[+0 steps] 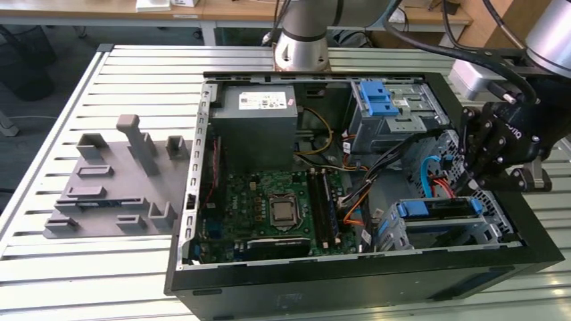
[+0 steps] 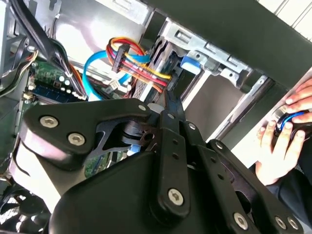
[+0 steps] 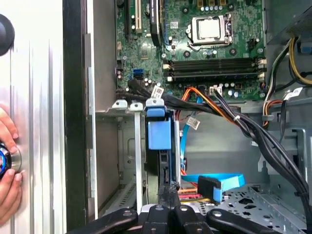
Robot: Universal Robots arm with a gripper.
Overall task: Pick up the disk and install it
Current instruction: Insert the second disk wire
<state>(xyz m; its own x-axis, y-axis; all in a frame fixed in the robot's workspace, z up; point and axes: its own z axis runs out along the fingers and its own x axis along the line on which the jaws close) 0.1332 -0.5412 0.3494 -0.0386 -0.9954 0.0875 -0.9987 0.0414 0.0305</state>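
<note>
The gripper (image 3: 168,189), jaws together, sits at the end of the disk (image 3: 159,132) in its bay (probably stiff, dense, shock-sensitive), best held by its blue-framed edges.

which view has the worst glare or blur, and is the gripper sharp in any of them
Exterior view: even light, mild sheen on the slatted table, gripper dark but fairly crisp. Second wrist view: gripper linkage close and soft, bright washout at one corner. First wrist view: motherboard sharp, the pale table surface glares.

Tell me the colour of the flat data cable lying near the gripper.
Light blue; the data cable shows best in the first wrist view.
</note>
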